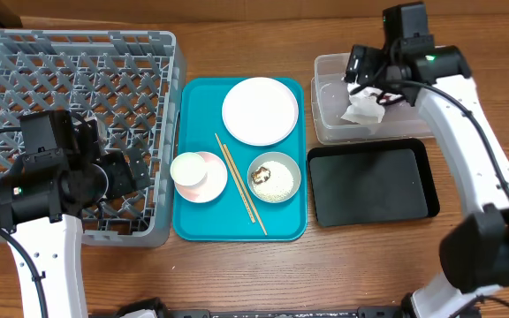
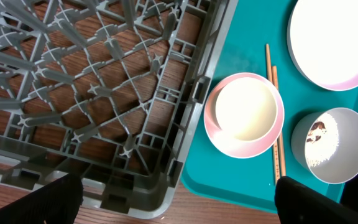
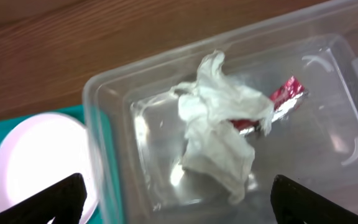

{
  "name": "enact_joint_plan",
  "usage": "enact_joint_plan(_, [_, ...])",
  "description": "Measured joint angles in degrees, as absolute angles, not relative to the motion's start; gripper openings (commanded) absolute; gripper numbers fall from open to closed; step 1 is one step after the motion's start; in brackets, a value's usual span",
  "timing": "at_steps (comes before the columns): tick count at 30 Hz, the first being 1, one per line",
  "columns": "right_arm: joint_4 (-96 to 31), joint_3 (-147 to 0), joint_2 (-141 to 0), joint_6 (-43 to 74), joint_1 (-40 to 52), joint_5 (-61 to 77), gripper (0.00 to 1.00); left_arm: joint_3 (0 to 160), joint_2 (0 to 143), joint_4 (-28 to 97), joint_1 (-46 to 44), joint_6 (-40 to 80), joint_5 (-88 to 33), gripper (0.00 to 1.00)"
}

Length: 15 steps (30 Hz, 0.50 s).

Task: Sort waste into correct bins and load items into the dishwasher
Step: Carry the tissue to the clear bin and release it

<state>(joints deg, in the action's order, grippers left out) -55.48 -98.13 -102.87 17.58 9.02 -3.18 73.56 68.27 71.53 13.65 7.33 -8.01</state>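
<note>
Currently the crumpled white napkin (image 3: pixel 219 134) lies inside the clear tub (image 1: pixel 325 124), which sits toward the far right corner of the tabletop (image 1: pixel 237 274). The red snack wrapper (image 3: pixel 288 93) lies beside it, one end tucked under the paper. Its long axis runs aslant across the tub floor in the right wrist view. The right gripper (image 3: pixel 178 186) hangs above the tub with its fingers spread wide and nothing between them.

Just nearer than the tub lies the shallow black tray (image 1: pixel 374 185), empty.

The teal serving tray (image 1: pixel 193 106) takes the middle of the table. On it the white plate (image 1: pixel 260 110) lies flat at the far end. Nearer, the white cup (image 1: pixel 188 170) stands mouth up on the pink saucer (image 1: pixel 215 185). The grey-sided bowl (image 1: pixel 274 177) sits upright to the right with rice and brown bits (image 1: pixel 268 181) inside. Between saucer and bowl lie the two chopsticks (image 1: pixel 239 181), side by side. Their long axis runs from far edge to near edge, leaning rightward at the near end.

The grey dish rack (image 1: pixel 78 62) fills the far left corner, touching or just beside the teal tray. The left gripper (image 2: pixel 176 190) hovers over the rack's near right part, close to its right wall, fingers wide apart and holding nothing.
</note>
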Motion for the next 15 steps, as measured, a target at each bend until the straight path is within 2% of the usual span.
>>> enact_joint_plan(3, [-60.2, -98.1, -98.0, 17.6, 7.5, 0.2, 0.96, 73.6, 68.3, 71.4, 13.6, 7.3, -8.0, 1.00])
enact_joint_plan(8, [-71.7, -98.2, -91.1, 16.5, 4.3, 4.5, 0.88, 73.6, 68.3, 71.4, 13.6, 6.9, -8.0, 1.00])
enact_joint_plan(11, [-77.2, -98.0, -90.5, 15.5, 5.2, 7.5, 0.87, 73.6, 68.3, 71.3, 13.6, 6.2, -8.0, 1.00])
enact_joint_plan(15, [-76.5, -95.1, -90.3, 15.2, 8.8, 9.9, 0.86, 73.6, 68.4, 71.2, 13.6, 5.7, -8.0, 1.00])
